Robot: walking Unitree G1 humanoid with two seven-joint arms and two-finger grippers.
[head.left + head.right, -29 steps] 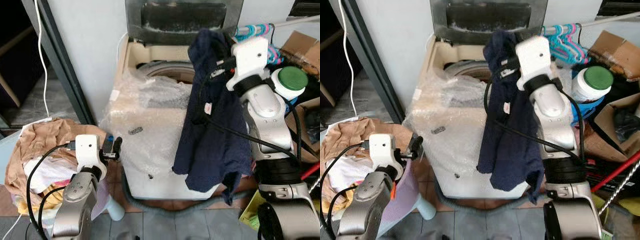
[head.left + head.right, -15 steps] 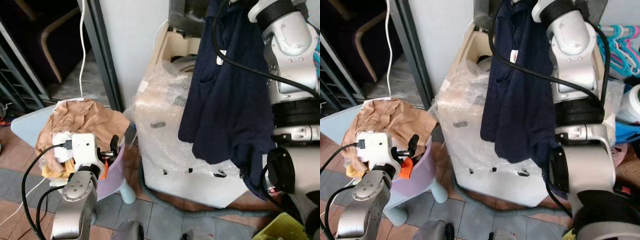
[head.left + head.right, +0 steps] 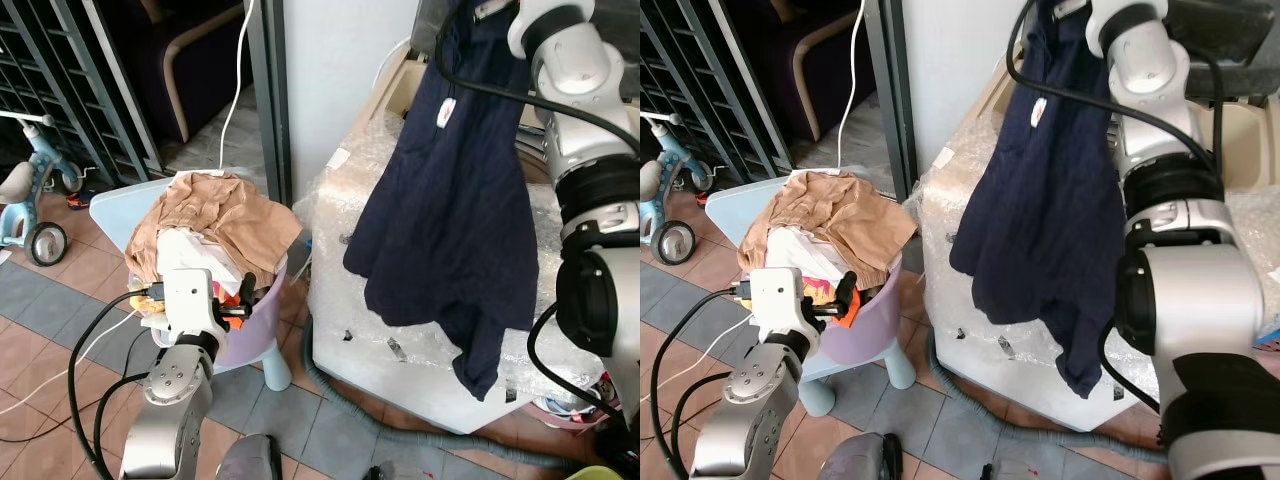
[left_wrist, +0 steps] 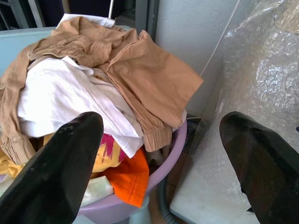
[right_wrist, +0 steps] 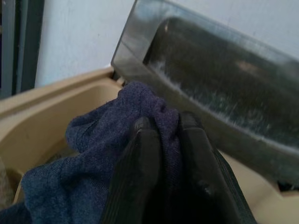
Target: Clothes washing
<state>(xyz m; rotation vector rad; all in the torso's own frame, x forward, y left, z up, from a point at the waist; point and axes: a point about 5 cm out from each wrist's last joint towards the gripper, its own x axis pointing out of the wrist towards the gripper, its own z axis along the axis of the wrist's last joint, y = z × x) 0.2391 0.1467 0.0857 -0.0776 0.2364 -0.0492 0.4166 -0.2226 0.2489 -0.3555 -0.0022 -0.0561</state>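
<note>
Closest to you, your left gripper [image 4: 159, 154] hovers with its fingers [image 4: 51, 172] spread wide apart and nothing between them, just in front of the purple basket [image 3: 262, 318]. That basket sits on a pale blue stool [image 3: 112, 210] and is heaped with laundry: a tan garment [image 4: 135, 70] draped over the top, a white cloth [image 4: 60, 98] under it, and an orange piece [image 4: 128, 175] at the near rim. Beside the basket, on your right, stands the washing machine [image 3: 420, 330], its front wrapped in bubble wrap [image 4: 252, 79], with a grey hose [image 3: 420, 440] curling along the tiled floor [image 3: 60, 320] at its foot. Your right gripper [image 5: 166, 154] is raised high above the machine, its fingers pinched tight on a fold of the navy shirt [image 3: 450, 220], which hangs down in front of the machine's top and front face. Behind that fold you can see the cream rim of the tub [image 5: 56, 100] and the machine's raised grey lid [image 5: 224, 74]. Farther off on your left, a child's tricycle [image 3: 25, 205] stands by a dark metal grille [image 3: 70, 80], and a white cable [image 3: 232, 95] runs down beside the door frame.
</note>
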